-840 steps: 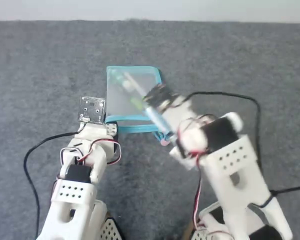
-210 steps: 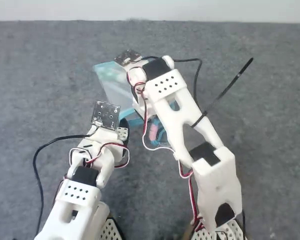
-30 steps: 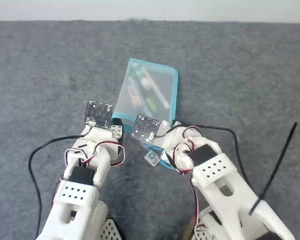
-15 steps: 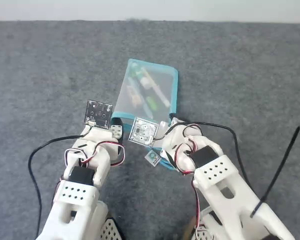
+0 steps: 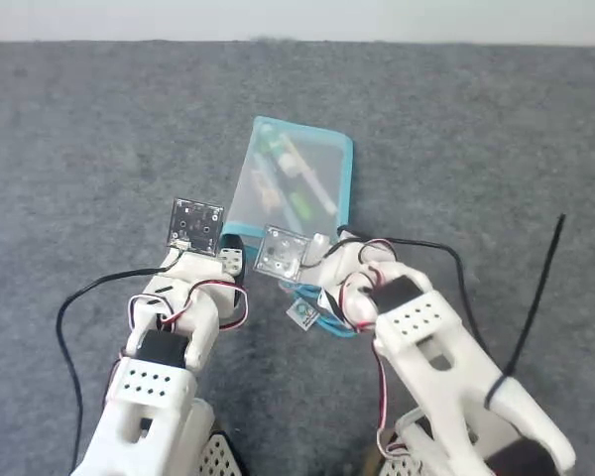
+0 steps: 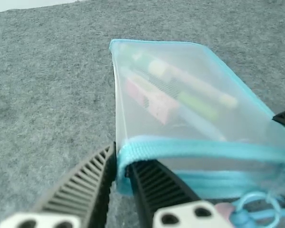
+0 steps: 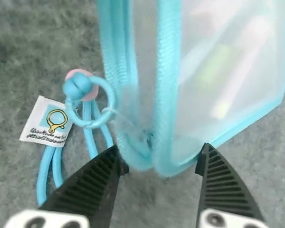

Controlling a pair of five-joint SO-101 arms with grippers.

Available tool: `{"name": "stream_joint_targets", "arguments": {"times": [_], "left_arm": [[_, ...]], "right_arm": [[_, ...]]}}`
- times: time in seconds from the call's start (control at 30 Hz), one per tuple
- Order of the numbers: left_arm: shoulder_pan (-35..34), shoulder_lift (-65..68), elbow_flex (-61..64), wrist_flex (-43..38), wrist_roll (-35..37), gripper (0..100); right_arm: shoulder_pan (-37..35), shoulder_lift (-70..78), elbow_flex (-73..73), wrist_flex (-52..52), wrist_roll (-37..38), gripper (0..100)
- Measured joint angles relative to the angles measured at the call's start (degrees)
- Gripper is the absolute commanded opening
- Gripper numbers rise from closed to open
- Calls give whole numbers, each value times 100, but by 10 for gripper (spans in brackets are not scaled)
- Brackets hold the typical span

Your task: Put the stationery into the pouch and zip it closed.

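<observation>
The translucent pouch (image 5: 299, 183) with blue edging lies on the grey mat, and pens and other stationery (image 5: 286, 171) show inside it. My left gripper (image 5: 235, 248) is shut on the near left corner of its blue zip edge (image 6: 180, 148), as the left wrist view (image 6: 121, 166) shows. My right gripper (image 7: 156, 173) is open, one finger on each side of the pouch's (image 7: 218, 61) near right corner. The zip's ring pull (image 7: 89, 102), its blue cord (image 7: 47, 164) and a white tag (image 7: 48, 121) lie just beside that corner.
Grey carpet-like mat (image 5: 99, 139) spreads all around the pouch, with a pale wall edge at the far side. The white tag (image 5: 302, 315) lies between the two arms. Black cables (image 5: 69, 307) trail beside both arms near the front.
The right arm has shifted slightly left and towards the pouch's near edge. The left arm has stayed put, but the pouch has turned and shifted.
</observation>
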State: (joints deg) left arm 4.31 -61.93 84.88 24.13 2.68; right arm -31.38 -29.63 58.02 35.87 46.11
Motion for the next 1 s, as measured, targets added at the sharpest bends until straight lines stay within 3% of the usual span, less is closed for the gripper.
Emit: {"name": "stream_joint_targets", "arguments": {"times": [0.23, 0.47, 0.83, 1.0], "left_arm": [[0, 0, 0, 0, 0, 12], [0, 0, 0, 0, 0, 12], [-18, 0, 0, 9, -9, 13], [-18, 0, -264, 431, -9, 13]], "right_arm": [[0, 695, -404, 0, -35, 216], [35, 774, -510, -9, -290, 3], [510, 774, -862, -9, -1169, 7], [677, 782, -949, -9, -1380, 7]]}}
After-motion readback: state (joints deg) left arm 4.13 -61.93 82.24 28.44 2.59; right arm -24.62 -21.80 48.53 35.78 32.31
